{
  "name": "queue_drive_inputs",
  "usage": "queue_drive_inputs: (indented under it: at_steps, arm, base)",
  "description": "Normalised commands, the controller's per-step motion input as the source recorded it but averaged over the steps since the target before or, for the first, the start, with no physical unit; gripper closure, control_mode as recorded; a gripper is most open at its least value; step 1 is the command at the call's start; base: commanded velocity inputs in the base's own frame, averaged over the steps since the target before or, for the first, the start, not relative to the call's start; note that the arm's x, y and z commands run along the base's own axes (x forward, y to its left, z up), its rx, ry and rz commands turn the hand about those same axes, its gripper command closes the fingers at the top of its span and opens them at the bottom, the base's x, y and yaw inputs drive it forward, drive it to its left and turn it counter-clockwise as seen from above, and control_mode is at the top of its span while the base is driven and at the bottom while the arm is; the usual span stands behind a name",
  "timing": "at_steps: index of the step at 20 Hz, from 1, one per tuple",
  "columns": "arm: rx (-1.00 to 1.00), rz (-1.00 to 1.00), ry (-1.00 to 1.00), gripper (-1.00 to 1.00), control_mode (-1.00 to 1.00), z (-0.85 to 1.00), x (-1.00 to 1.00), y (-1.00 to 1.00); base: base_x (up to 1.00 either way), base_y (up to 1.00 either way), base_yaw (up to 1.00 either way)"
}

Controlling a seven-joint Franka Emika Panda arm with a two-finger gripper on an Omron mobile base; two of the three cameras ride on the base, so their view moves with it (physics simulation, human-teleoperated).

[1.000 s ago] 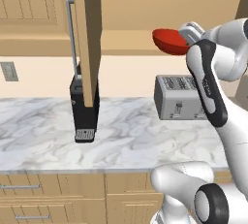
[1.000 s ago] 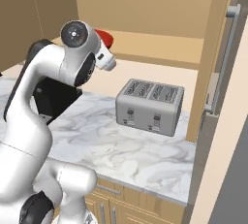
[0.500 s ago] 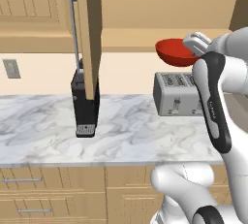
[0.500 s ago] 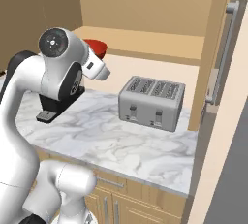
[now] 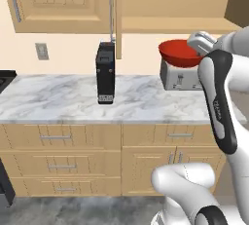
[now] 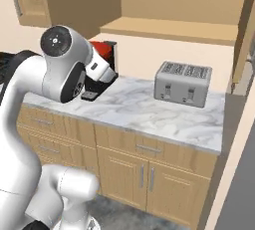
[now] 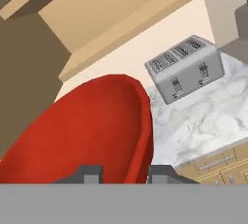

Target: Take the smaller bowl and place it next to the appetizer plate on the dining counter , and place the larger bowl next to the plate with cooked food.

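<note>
- The smaller bowl [image 5: 180, 52], glossy red, is held high at the upper right of the left base view, in front of a silver toaster [image 5: 181, 76].
- Its rim is clamped between the narrowly parted fingertips of the gripper [image 7: 118, 173], seen at the bottom of the hand view.

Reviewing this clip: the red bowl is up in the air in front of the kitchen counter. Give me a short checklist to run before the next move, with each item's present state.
1. Smaller bowl gripped: ok. The gripper has its jaws closed over the bowl's rim, one fingertip on each side.
2. Bowl lifted clear of the marble counter: ok. It hangs above the toaster in the left base view.
3. Bowl level: ok. In the left base view it sits about level.
4. Bowl contents: cannot tell. The inside that shows looks plain red.
5. Dining counter and appetizer plate in sight: not ok. The base faces the wooden cabinets.
6. Clearance from the black appliance: ok in the left base view.
</note>
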Motion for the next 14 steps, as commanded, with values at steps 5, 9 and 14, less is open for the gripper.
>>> queue_drive_inputs:
  at_steps: [5,9,14]
  arm:
    - [0.00,0.00,0.00,1.00,1.00,0.00,0.00,0.00]
    - [0.00,0.00,0.00,1.00,1.00,0.00,0.00,0.00]
    - [0.00,0.00,0.00,1.00,1.00,0.00,0.00,0.00]
  base:
    - [-0.31,1.00,0.23]
    - [0.09,1.00,0.37]
    - [0.44,0.97,0.56]
